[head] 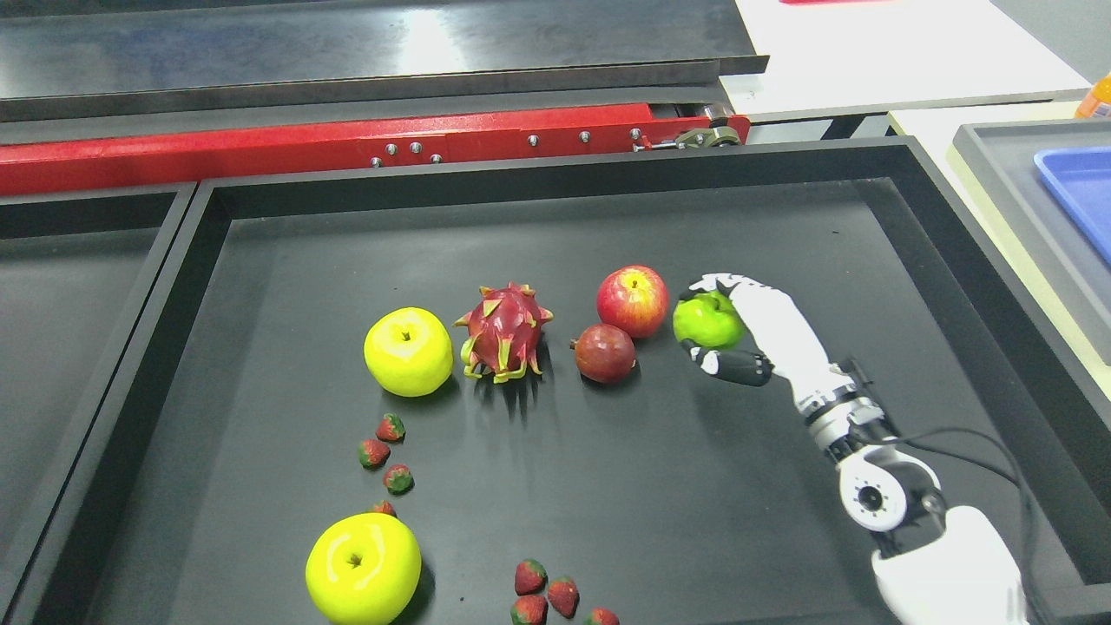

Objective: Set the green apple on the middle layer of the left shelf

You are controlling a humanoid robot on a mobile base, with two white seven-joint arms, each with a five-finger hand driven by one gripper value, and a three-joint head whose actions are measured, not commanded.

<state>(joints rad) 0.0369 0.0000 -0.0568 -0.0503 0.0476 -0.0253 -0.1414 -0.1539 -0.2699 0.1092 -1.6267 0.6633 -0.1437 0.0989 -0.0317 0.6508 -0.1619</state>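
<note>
I see my right hand reaching in from the lower right, its fingers curled over the top of the green apple and its thumb under it, so it has the fruit gripped. The green apple is held above the black tray, just right of the red apple. A dark red fruit, a dragon fruit and a yellow apple line up to the left.
</note>
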